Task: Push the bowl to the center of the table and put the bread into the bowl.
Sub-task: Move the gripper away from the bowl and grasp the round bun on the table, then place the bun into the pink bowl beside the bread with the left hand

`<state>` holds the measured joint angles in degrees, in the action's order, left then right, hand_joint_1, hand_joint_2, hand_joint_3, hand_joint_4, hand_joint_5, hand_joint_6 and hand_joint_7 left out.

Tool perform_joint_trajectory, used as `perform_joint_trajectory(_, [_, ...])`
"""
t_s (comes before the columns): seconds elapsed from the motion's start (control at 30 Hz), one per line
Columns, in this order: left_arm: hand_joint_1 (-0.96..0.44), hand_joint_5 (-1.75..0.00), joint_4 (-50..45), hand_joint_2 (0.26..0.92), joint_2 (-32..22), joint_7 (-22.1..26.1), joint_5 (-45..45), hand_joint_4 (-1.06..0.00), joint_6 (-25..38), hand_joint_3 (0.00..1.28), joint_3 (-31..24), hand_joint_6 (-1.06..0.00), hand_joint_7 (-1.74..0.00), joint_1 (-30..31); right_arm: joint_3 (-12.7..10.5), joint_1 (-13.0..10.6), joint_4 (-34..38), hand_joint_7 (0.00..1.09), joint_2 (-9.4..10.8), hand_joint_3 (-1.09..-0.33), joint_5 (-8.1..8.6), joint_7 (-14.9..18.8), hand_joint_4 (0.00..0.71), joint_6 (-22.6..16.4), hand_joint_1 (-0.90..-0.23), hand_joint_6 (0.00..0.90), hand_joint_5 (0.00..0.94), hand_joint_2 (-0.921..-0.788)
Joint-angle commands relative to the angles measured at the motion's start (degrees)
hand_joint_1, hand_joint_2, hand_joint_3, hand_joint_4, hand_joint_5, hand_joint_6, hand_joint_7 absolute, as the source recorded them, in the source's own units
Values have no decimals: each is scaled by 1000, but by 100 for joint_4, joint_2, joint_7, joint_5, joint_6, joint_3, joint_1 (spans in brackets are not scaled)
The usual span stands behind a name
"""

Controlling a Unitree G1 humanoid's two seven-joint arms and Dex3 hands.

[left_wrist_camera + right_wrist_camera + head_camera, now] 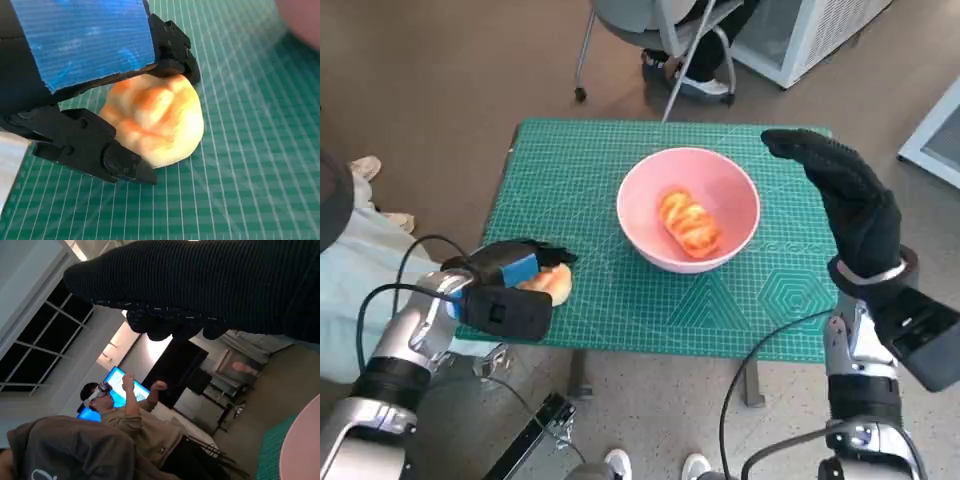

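A pink bowl [640, 180] stands near the middle of the green cutting mat [560, 170] with one glazed bread [690, 225] lying inside it. A second, rounder bread roll [554, 283] rests on the mat at its near left corner. My left hand [510, 275] grips this roll [160, 125], with black fingers [170, 45] against one side and the thumb at the other. My right hand [850, 200] hovers open to the right of the bowl, fingers stretched and holding nothing. In the right wrist view the glove [210, 285] fills the top and a strip of the bowl [305, 445] shows.
A chair [660, 30] with a person's feet [695, 85] stands behind the table, next to a white cabinet [810, 35]. Someone in pale clothing [350, 240] sits at the left. A person [135, 415] shows in the right wrist view. Shoes [655, 465] and cables lie below the near edge.
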<state>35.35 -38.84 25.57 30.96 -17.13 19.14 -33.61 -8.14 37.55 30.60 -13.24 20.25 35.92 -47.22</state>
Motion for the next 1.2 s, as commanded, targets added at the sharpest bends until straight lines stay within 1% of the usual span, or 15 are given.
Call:
perform_joint_trajectory(0.03, [3,-1177,-616,919,-160,-151,-440,-654,-276,114,-477,-554,-1219,7,-9,-27,54,844,-13,-730,11,60,321,67,-677,0,0,-921])
perform_joint_trajectory(0.13, [3,-1209,-977,920,-122,-251,-631,-661,-349,94,-734,-596,-1171,-52,-6,-8,61,844,-9,-729,-7,52,321,75,-677,0,0,-921])
perform_joint_trajectory(0.2, [3,-1253,-1213,920,-62,-337,-778,-663,-406,80,-907,-636,-1094,-152,6,0,54,844,1,-730,-36,33,321,77,-678,0,0,-921])
perform_joint_trajectory(0.27, [3,-1276,-1405,920,1,-428,-881,-662,-466,74,-1035,-656,-1054,-259,17,7,51,845,12,-731,-64,16,320,75,-679,-1,0,-921])
perform_joint_trajectory(0.37, [3,-1260,-1529,916,143,-613,-974,-668,-649,72,-1142,-667,-1054,-542,35,12,51,846,32,-732,-102,-1,320,65,-681,-1,0,-921])
perform_joint_trajectory(0.53, [2,-1172,-1461,909,468,-933,-869,-693,-795,70,-1093,-667,-1122,-1069,60,20,39,847,43,-735,-152,-27,318,54,-681,-1,0,-921])
perform_joint_trajectory(0.73, [2,-1132,-1312,905,935,-1135,-629,-727,-748,53,-819,-684,-1107,-1711,78,22,36,850,30,-739,-178,-29,316,25,-679,-1,0,-921])
perform_joint_trajectory(0.9, [2,-1114,-755,904,1292,-1269,-462,-738,-902,47,-557,-691,-1106,-2141,72,18,25,851,18,-740,-196,-27,314,18,-677,-1,0,-921])
perform_joint_trajectory(1.03, [2,-1132,160,915,1653,-1348,-372,-729,-1090,45,-287,-660,-1127,-2533,66,-3,14,851,13,-739,-185,-9,314,7,-677,-1,0,-921])
perform_joint_trajectory(1.13, [1,-1167,736,919,1830,-1407,-326,-702,-1242,70,-161,-614,-1166,-2734,66,-20,0,851,13,-739,-178,-6,314,2,-679,-1,0,-921])
perform_joint_trajectory(1.17, [1,-1172,963,919,1911,-1314,-347,-698,-1232,74,-115,-607,-1173,-2792,61,-32,-9,851,8,-739,-175,-7,314,-2,-679,-1,0,-921])
perform_joint_trajectory(1.2, [1,-1237,1135,920,1965,-1250,-365,-626,-1234,148,-81,-510,-1276,-2839,59,-40,-15,851,7,-739,-176,-10,314,-5,-680,-1,0,-921])
